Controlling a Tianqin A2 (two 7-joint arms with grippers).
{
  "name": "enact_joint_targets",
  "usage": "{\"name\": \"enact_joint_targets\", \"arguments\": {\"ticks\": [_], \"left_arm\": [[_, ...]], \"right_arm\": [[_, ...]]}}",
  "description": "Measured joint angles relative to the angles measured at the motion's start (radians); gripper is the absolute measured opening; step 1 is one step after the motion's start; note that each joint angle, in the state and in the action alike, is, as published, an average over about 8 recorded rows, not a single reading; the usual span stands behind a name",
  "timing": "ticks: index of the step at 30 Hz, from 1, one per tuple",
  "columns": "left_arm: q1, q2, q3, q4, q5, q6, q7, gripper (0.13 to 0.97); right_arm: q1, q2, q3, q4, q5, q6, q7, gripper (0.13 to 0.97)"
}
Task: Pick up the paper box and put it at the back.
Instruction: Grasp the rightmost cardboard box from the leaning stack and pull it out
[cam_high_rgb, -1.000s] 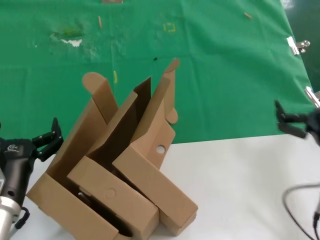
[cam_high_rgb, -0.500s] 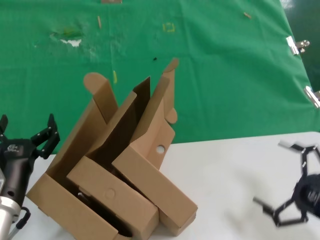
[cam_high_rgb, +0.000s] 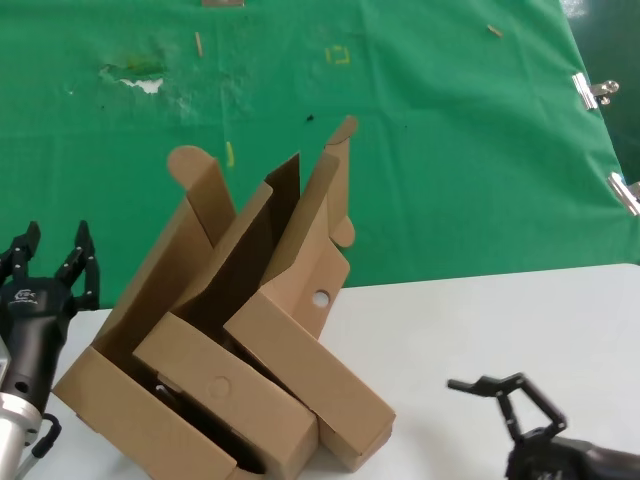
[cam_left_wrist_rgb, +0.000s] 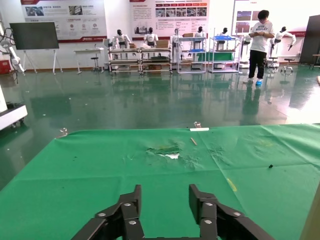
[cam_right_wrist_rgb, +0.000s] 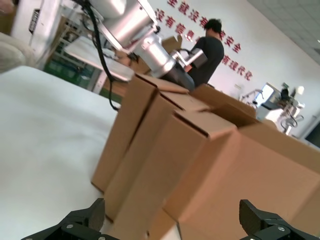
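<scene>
**Q:** Paper box (cam_high_rgb: 305, 345): where do we find it, and what borders it?

**A:** We find it leaning at the right of a cluster of three brown cartons on the white surface (cam_high_rgb: 480, 320), lid raised, with the round hole (cam_high_rgb: 320, 298) in its wall facing us. It is wedged against the middle box (cam_high_rgb: 225, 385), which is wedged in turn against the left box (cam_high_rgb: 140, 400). The raised lids and ear flaps stand before the near edge of the green cloth (cam_high_rgb: 450, 150), so we cannot tell whether they overhang it. In the right wrist view the same cluster (cam_right_wrist_rgb: 210, 160) fills the frame just beyond the fingertips.

**Q:** What do we read of the two grippers?

**A:** The left gripper (cam_high_rgb: 50, 262) hangs at the left of the cluster, near the left box but apart from it, fingers spread and holding nothing; its wrist view shows both fingers (cam_left_wrist_rgb: 127, 212) parted over bare green cloth (cam_left_wrist_rgb: 75, 170). The right gripper (cam_high_rgb: 500, 390) sits low over the white surface to the right of the paper box, well apart from it, jaws wide and empty.

**Q:** Where do we see open room?

**A:** We see bare white surface between the right gripper and the paper box. Behind the lids, the green cloth carries only scuffs (cam_high_rgb: 140, 78) and small yellow marks (cam_high_rgb: 340, 55); metal clips (cam_high_rgb: 592, 92) pin its right edge.
</scene>
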Motion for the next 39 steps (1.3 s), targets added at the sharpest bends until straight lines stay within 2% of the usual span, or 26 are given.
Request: {"name": "enact_joint_targets", "arguments": {"ticks": [8,12,14,18,29,35,39], "left_arm": [[0.0,0.0,0.0,0.0,0.0,0.0,0.0,0.291],[0.0,0.0,0.0,0.0,0.0,0.0,0.0,0.291],[0.0,0.0,0.0,0.0,0.0,0.0,0.0,0.264],[0.0,0.0,0.0,0.0,0.0,0.0,0.0,0.209],[0.0,0.0,0.0,0.0,0.0,0.0,0.0,0.141],[0.0,0.0,0.0,0.0,0.0,0.0,0.0,0.14],[0.0,0.0,0.0,0.0,0.0,0.0,0.0,0.14]], "right_arm": [[0.009,-0.051,-0.021,0.034,-0.025,0.004,0.048,0.876],[0.016,-0.069,-0.032,0.038,-0.034,0.007,0.082,0.815],[0.019,-0.075,-0.037,0.037,-0.04,0.008,0.095,0.785],[0.023,-0.084,-0.047,0.034,-0.052,0.011,0.113,0.785],[0.003,-0.101,-0.055,0.074,-0.085,0.058,0.153,0.544],[-0.04,-0.111,-0.048,0.14,-0.102,0.117,0.188,0.384],[-0.084,-0.12,-0.037,0.209,-0.114,0.18,0.227,0.329]]}}
